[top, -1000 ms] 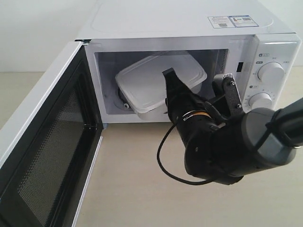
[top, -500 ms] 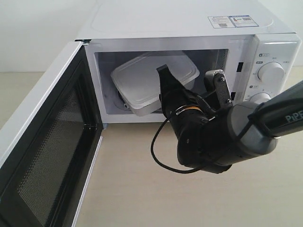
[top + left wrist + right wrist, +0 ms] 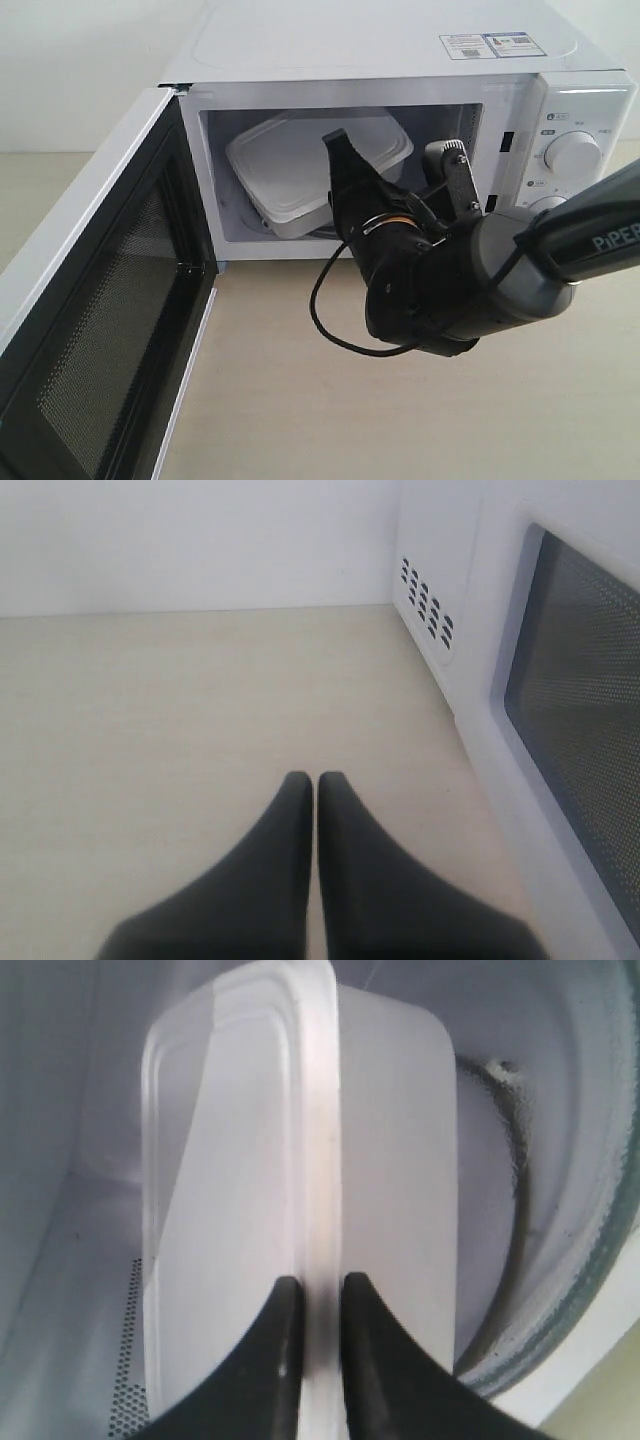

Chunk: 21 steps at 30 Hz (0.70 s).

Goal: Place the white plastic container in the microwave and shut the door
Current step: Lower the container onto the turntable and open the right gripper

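Sliding deeper into the microwave (image 3: pixel 400 70), the white plastic container (image 3: pixel 300 165) stays rim-pinched in the right gripper's (image 3: pixel 318 1295) jaws, nearly placed.

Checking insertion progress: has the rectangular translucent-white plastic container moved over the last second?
Yes: the container went left and deeper into the white microwave, toward its hinge-side wall.

Exterior view: front and above, looking down at the microwave (image 3: pixel 380 60), its open door (image 3: pixel 90 300) at 8 o'clock. Left wrist view: low over the table (image 3: pixel 150 700), outside that door. Right wrist view: close, facing into the microwave; the exterior view shares its container (image 3: pixel 230 1160).
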Available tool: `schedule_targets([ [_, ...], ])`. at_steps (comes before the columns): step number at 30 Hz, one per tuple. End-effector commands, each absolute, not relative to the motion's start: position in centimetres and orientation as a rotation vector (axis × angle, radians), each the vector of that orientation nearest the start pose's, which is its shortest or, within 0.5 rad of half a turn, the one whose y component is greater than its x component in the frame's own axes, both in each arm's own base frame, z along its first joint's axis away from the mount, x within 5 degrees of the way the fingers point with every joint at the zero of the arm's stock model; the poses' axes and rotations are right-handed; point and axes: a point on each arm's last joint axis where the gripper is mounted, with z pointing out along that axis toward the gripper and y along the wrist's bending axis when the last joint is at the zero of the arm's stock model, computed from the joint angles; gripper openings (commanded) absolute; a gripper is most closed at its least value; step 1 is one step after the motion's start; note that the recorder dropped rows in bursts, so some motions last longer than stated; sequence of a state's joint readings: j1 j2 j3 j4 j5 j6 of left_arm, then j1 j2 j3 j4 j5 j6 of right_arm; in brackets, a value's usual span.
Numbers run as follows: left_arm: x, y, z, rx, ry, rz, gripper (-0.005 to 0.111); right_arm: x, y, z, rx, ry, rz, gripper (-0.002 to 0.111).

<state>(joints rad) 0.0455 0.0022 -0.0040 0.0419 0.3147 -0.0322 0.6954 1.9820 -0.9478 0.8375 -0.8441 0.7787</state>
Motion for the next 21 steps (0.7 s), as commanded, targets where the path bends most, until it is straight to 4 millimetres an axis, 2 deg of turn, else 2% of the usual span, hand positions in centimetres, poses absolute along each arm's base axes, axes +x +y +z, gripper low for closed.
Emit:
schedule_targets([
  [1, 5.41, 0.38, 18.5, -0.041, 1.795, 0.054, 0.004, 33.13, 20.5, 15.73, 1.032, 1.598, 0.901, 0.0],
  [7, 5.41, 0.38, 18.5, -0.041, 1.795, 0.054, 0.004, 33.28, 20.35, 15.73, 1.002, 1.612, 0.883, 0.003],
  [9, 5.41, 0.38, 18.5, -0.041, 1.795, 0.054, 0.004, 33.29, 20.33, 15.76, 1.0, 1.609, 0.881, 0.012],
  [13, 5.41, 0.38, 18.5, -0.041, 1.795, 0.054, 0.004, 33.3, 20.31, 15.8, 0.996, 1.604, 0.88, 0.04],
  [15, 5.41, 0.38, 18.5, -0.041, 1.795, 0.054, 0.004, 33.3, 20.31, 15.8, 0.996, 1.604, 0.88, 0.05],
  [17, 5.41, 0.38, 18.5, -0.041, 1.795, 0.054, 0.004, 33.3, 20.31, 15.8, 0.996, 1.604, 0.88, 0.054],
  [21, 5.41, 0.38, 18.5, -0.041, 1.795, 0.054, 0.004, 33.21, 20.39, 15.68, 0.974, 1.635, 0.865, 0.055],
])
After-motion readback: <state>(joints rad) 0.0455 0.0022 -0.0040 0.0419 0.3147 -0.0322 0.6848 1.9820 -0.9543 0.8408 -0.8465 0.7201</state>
